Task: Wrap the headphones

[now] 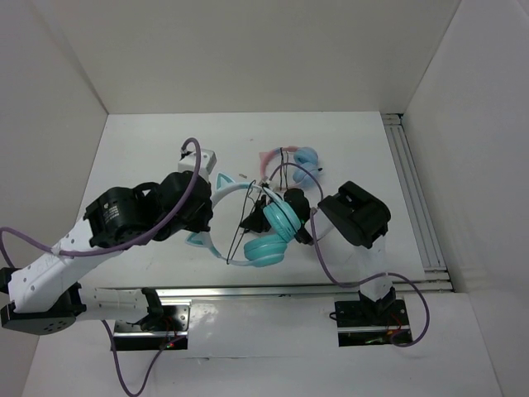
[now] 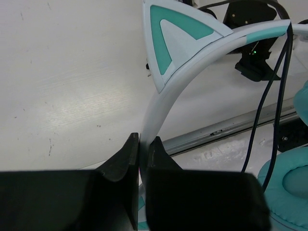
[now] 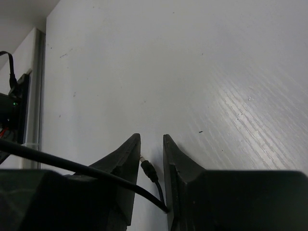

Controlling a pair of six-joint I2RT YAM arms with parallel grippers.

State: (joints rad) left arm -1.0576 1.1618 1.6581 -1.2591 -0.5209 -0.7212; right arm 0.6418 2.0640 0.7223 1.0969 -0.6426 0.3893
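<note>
The left gripper [image 2: 142, 153] is clamped on the pale headband [image 2: 166, 103], holding the headphones [image 1: 266, 236] at the middle of the table [image 1: 140, 157]. The right gripper [image 3: 151, 144] looks open around the cord [image 3: 72, 166] just behind the plug [image 3: 147, 167], though that spot sits low and dark. Best play here: hold the band steady and carry the cord round in snug, even turns, clear of the cat ear [image 2: 173, 33].

Seen from above, the left gripper [image 2: 143, 147] hides beneath its wrist [image 1: 186, 203]; whether the right gripper [image 3: 151, 144] pinches the cord [image 3: 72, 166] is unclear; the headphones' [image 1: 266, 250] teal ear cups are in full view.
</note>
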